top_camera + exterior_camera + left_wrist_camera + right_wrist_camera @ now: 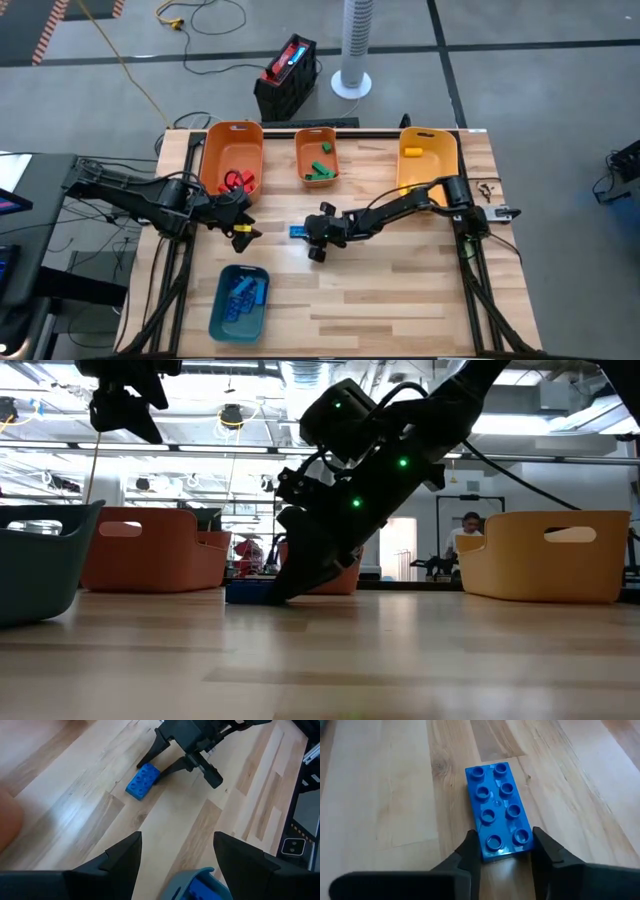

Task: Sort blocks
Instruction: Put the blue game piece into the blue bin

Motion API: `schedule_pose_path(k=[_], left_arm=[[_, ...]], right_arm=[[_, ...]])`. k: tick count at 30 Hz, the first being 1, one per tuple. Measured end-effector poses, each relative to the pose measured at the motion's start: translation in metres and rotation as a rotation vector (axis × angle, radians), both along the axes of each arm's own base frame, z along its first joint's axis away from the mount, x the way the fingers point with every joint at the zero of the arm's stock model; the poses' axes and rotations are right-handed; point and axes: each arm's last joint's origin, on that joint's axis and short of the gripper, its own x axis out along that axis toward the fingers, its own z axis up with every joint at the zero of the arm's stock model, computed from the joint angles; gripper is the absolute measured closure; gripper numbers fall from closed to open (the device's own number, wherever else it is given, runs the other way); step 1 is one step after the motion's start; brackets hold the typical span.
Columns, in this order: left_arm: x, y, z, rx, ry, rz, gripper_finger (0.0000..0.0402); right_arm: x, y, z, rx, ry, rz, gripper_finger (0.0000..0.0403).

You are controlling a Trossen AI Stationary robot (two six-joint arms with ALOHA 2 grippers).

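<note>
I see the right gripper (502,851) low over the middle of the tabletop (400,300), its arm reaching in from the right edge. Its fingers (465,855) are clamped on the near end of a blue block (499,805), one finger against each long side. The block is a two-by-four brick lying flat on the wood, studs up. In the high view the blue block (298,232) protrudes from the gripper toward the left edge. In the low view the same block (250,591) rests on the tabletop under the tilted gripper.

The left gripper (175,855) hangs near the left edge, above the tabletop and well apart from the blue block. Its fingers (125,855) stand apart, with nothing between them.

Bin positions:
- A large orange bin (232,155) sits at the far edge, left of centre. It contains red blocks (238,181).
- A small orange bin (316,158) sits at the middle of the far edge. It contains green blocks (320,170).
- A yellow bin (428,158) sits at the far right corner. It contains a yellow block (411,152).
- A teal bin (240,302) sits near the near left corner. It contains several blue blocks (241,293).

Beyond the far edge, a black crate (287,78) and a white tower fan (354,48) stand on the floor. In the low view, a person (468,538) sits in the room behind the tabletop.
</note>
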Motion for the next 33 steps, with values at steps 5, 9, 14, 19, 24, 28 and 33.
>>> schedule_pose_path(k=[5, 9, 14, 19, 24, 28, 33], left_arm=[[0.000, 0.000, 0.000, -0.007, 0.001, 0.002, 0.0162], [0.000, -0.001, 0.000, -0.020, 0.005, -0.018, 0.0162], [-0.001, -0.001, 0.000, -0.022, 0.011, -0.021, 0.0162], [0.000, -0.001, 0.000, -0.038, 0.010, -0.007, 0.0162], [-0.003, 0.000, 0.001, -0.033, 0.003, -0.016, 0.0162], [-0.008, 0.001, 0.006, -0.026, -0.030, -0.006, 0.0162], [-0.008, 0.003, 0.012, -0.007, -0.096, 0.022, 0.0162]], right_arm=[[0.003, 0.000, 0.013, -0.010, 0.023, 0.019, 0.0272], [0.012, -0.002, 0.039, -0.065, 0.008, 0.068, 0.0271], [0.019, -0.010, 0.069, -0.105, 0.003, 0.085, 0.0272], [0.023, -0.018, 0.104, -0.118, -0.011, 0.067, 0.0272], [0.012, -0.016, 0.137, -0.198, 0.013, 0.069, 0.0272], [-0.006, -0.016, 0.158, -0.274, 0.049, 0.011, 0.0272], [-0.012, -0.003, 0.173, -0.384, 0.018, 0.005, 0.0272]])
